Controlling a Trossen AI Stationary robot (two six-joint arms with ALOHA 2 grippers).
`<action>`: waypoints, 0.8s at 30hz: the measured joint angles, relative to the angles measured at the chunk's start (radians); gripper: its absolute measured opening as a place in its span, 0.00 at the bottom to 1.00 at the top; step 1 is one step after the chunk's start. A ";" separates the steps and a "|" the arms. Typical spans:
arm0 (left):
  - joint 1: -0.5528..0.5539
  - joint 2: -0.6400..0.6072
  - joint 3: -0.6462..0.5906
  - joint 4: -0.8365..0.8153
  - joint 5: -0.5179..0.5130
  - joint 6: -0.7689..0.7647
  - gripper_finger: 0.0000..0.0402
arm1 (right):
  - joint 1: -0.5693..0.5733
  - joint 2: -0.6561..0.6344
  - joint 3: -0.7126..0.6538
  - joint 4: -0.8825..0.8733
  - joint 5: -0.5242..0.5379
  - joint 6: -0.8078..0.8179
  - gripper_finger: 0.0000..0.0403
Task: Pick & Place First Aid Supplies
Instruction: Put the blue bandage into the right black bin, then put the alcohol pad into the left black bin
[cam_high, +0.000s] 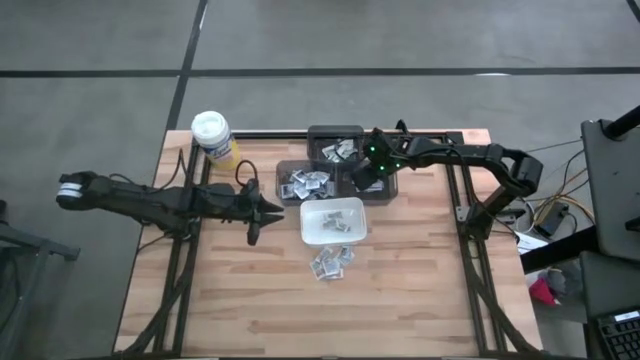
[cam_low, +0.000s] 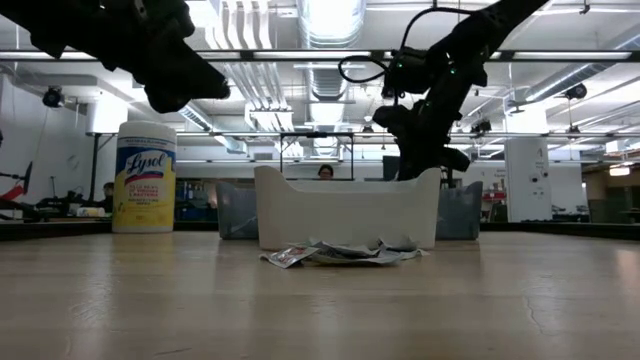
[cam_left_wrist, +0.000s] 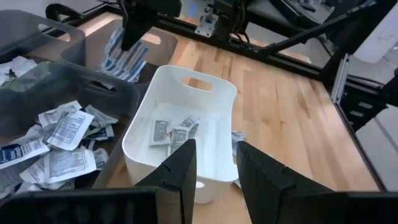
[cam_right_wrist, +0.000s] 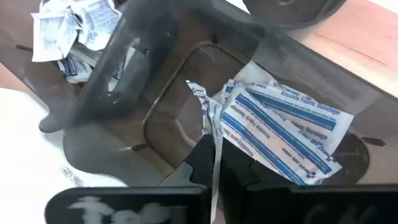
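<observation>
The first aid supplies are small flat packets. Some lie in two grey bins, a few in the white dish, and a small pile lies on the table near the dish. My right gripper is over a third grey bin of blue-striped bandage packets and is shut on one. My left gripper hovers open at the dish's left end, with nothing between its fingers. My right gripper pinches one blue-striped bandage packet by its thin edge between its two fingers. The fingers slant down into the bin from above. The packet stands on edge, its far end by the other packets; whether it is lifted clear I cannot tell.
A yellow canister with a white lid stands at the table's far left. The three grey bins stand close together just beyond the dish. Bare wood lies toward the near edge and to the right of the dish.
</observation>
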 joint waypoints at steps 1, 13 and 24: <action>0.000 0.000 0.000 0.000 0.000 0.008 0.27 | 0.000 0.002 0.000 -0.005 0.000 0.000 0.02; 0.000 0.000 0.000 0.000 0.000 0.059 0.27 | 0.000 0.004 -0.028 -0.015 0.002 0.000 0.16; 0.000 0.001 0.000 0.000 0.000 0.056 0.27 | 0.001 -0.047 0.059 -0.109 0.003 -0.135 0.27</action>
